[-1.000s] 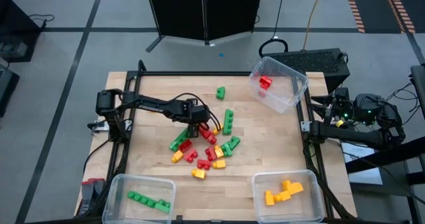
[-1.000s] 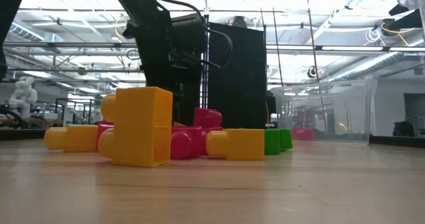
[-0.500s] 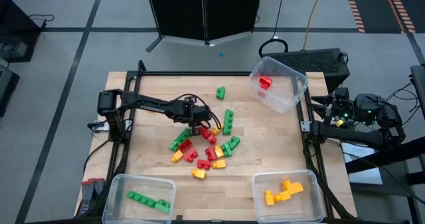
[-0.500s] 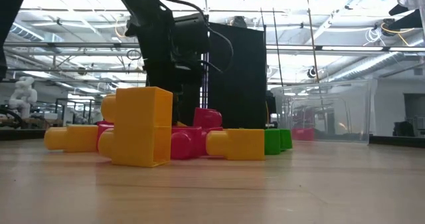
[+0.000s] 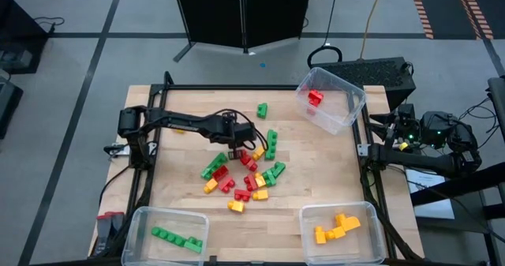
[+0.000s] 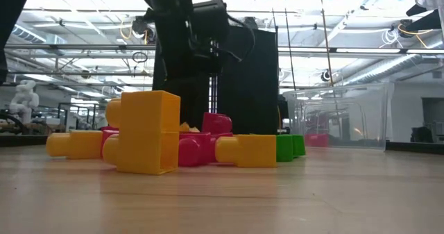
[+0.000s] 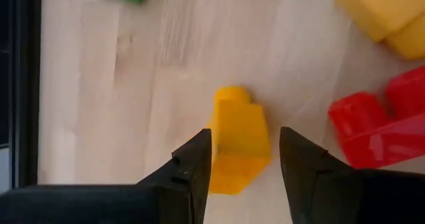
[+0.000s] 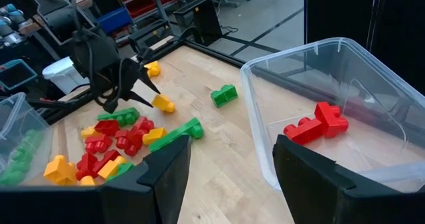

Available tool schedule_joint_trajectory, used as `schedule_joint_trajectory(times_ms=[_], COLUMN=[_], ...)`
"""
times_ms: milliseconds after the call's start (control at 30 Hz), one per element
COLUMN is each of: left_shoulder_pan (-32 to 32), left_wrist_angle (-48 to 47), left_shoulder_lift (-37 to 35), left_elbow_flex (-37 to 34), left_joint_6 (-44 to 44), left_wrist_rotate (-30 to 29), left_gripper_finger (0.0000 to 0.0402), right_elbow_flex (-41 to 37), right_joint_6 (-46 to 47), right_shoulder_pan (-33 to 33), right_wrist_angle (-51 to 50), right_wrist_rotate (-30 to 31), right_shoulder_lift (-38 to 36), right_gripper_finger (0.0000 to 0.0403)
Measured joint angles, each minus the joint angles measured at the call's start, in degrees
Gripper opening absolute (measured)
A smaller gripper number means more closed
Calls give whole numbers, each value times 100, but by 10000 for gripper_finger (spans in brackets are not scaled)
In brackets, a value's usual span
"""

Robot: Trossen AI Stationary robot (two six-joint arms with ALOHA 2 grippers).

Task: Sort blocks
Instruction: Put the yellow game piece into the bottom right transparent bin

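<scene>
While open, left hand (image 7: pixel 240 163) straddles a yellow block (image 7: pixel 237 136).

The left tool (image 7: pixel 240 163) hides part of a yellow block (image 7: pixel 237 134).

We record red, green and yellow-orange blocks (image 5: pixel 245 175) on a pale, light-grained wooden worktop (image 5: pixel 181 100). One yellow block (image 7: pixel 238 139) sits between black jaws. The clear bins hold red (image 5: pixel 316 99), green (image 5: pixel 177 238) and yellow (image 5: pixel 336 228) pieces respectively.
</scene>
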Motion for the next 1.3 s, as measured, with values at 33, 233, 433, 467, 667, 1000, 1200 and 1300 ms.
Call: schedule_joint_trajectory(times_ms=[33, 233, 433, 467, 667, 1000, 1200, 1300], left_shoulder_pan=[-6, -43, -46, -46, -227, -134, 44, 121], left_wrist_angle=[-32, -243, -445, -558, -1027, -941, -952, -917], left_shoulder_lift=[0, -15, -15, -29, -262, -343, -343, -292], left_elbow_flex=[45, 286, 289, 289, 286, 278, 278, 278], left_joint_6=[0, 8, 8, -32, 396, 1834, 2156, 2164], left_wrist_rotate=[0, -48, 23, 182, 627, 1193, 1232, 1342], left_gripper_finger=[128, 92, 73, 73, 94, 207, 251, 254], right_elbow_flex=[0, -1, 0, 0, 0, -1, 0, -1], right_joint_6=[-19, -63, -80, -80, -173, -255, -229, -227], right_shoulder_pan=[-1, 1, -1, 0, 0, -1, 0, 0], right_wrist_angle=[0, 0, -2, -2, -44, -44, -44, -44], right_wrist_rotate=[0, -1, -3, -3, -15, -4, -2, -2], right_shoulder_lift=[0, 0, 0, 0, 0, 0, 0, 0], right_gripper_finger=[208, 208, 208, 208, 208, 208, 208, 208])
